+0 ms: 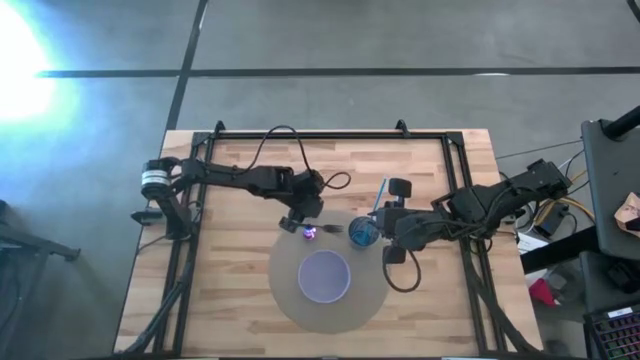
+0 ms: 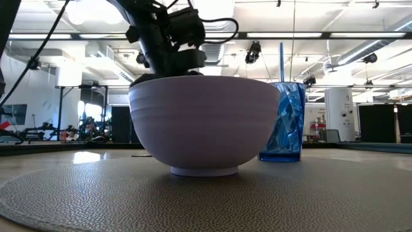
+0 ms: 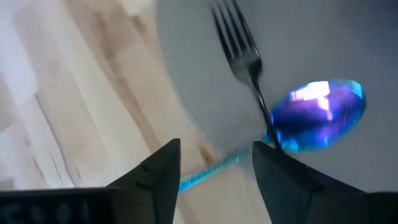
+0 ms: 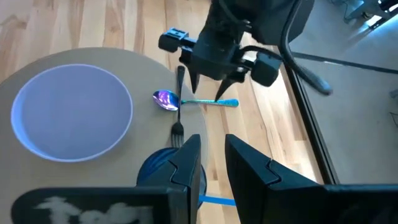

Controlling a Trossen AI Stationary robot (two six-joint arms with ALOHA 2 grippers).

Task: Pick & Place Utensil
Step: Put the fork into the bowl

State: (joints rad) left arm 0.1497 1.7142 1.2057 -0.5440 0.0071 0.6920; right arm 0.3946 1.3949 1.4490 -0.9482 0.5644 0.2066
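In the low view, the bowl (image 2: 205, 122) hid the spoon and fork almost entirely. The left wrist view blurred the spoon (image 3: 317, 116), its handle partly covered by a claw finger (image 3: 283, 180).

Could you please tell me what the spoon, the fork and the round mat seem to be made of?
Spoon: probably metal with an iridescent blue-purple coating, given its mirror-like glare.
Fork: apparently dark, duller metal; thin tines with a soft sheen.
Round mat: grey, pebbled grain like faux leather, though it could be textured vinyl.
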